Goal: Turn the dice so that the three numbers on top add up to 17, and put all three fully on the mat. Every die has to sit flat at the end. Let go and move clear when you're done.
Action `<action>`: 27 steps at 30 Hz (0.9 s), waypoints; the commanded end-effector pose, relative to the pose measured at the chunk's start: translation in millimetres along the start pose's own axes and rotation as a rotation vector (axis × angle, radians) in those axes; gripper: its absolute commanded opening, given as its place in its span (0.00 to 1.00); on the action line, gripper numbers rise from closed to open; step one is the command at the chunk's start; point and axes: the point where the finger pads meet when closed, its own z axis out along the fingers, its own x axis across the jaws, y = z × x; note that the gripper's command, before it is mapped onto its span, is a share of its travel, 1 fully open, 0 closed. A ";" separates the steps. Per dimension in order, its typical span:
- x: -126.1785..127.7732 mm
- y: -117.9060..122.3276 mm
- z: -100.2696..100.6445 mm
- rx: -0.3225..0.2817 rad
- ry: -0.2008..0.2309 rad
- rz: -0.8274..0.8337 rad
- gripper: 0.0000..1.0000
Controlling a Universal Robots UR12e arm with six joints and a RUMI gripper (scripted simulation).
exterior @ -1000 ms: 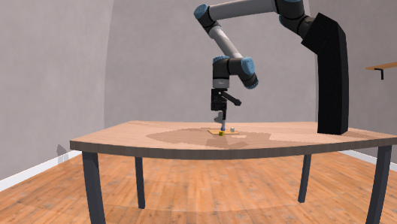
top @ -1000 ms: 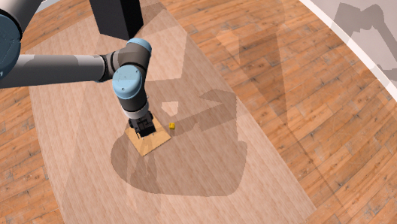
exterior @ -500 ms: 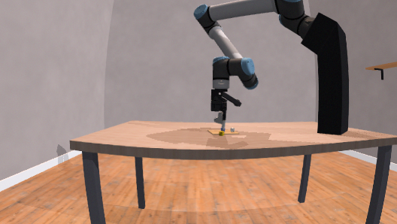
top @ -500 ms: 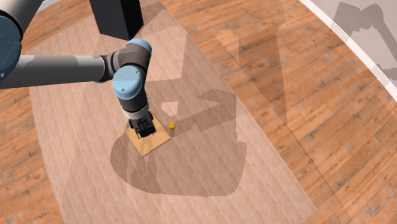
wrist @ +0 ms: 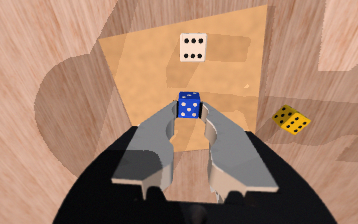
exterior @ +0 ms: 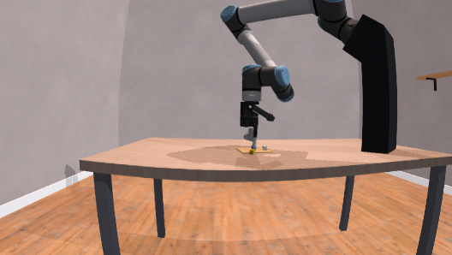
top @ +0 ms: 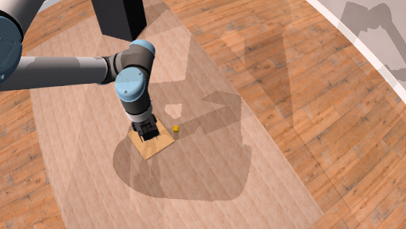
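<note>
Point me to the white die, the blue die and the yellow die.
white die point(wrist: 193, 47), wrist view, middle of its six-pip face
blue die point(wrist: 189, 106), wrist view, its five-pip face
yellow die point(wrist: 291, 120), wrist view, centre of the cube, off the mat
</note>
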 end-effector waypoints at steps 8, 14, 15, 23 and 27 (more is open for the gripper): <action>0.1 0.3 -0.5 -0.001 0.000 0.000 0.03; 0.1 0.3 -0.5 -0.001 0.000 0.000 0.03; 0.1 0.3 -0.5 -0.001 0.000 0.000 0.03; 0.1 0.3 -0.5 -0.001 0.000 0.000 0.03; 0.1 0.3 -0.5 -0.001 0.000 0.000 0.10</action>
